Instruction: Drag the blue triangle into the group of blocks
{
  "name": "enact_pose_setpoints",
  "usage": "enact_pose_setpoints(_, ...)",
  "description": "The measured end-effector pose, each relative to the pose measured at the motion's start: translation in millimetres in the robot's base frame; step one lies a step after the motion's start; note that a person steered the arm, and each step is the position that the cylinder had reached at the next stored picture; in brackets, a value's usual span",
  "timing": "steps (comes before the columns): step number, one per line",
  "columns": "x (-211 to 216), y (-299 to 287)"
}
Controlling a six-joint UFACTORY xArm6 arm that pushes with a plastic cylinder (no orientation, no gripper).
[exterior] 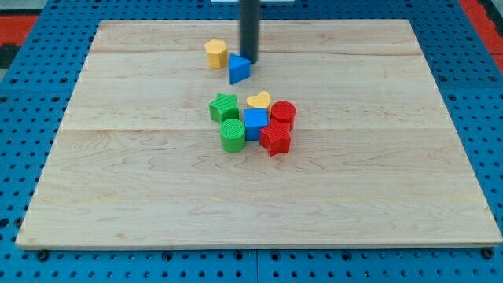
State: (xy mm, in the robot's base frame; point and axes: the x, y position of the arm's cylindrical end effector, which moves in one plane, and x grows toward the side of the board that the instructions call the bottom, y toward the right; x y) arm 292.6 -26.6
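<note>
Sitting on the far side of the tabletop point(118, 196), the blue triangle point(240, 69) is waiting just right of the yellow hexagon point(216, 54), apart from the group. No gripper here, so nothing's being held: my tip point(249, 61) is touching its far-right edge. It's looking light, hard and slidey, so I'm guessing pushing squarely from its far face keeps it from spinning off.

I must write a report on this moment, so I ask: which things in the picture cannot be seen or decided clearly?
- Contact: in the camera view, my tip ends at the top edge of the blue triangle; whether they touch cannot be told.
- The rod's upper part and the arm are cut off by the view's top.
- The blue cube is partly hidden by the red blocks and green cylinder in front.
</note>
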Motion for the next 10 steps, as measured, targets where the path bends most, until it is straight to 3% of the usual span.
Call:
enact_pose_setpoints(2, 37.9, -18.7)
enact_pose_setpoints(4, 50.5, 59.2)
enact_pose_setpoints(7, 67.4, -62.2)
enact_pose_setpoints(8, 58.8, -64.3)
enact_pose_setpoints(10, 115.0, -84.5)
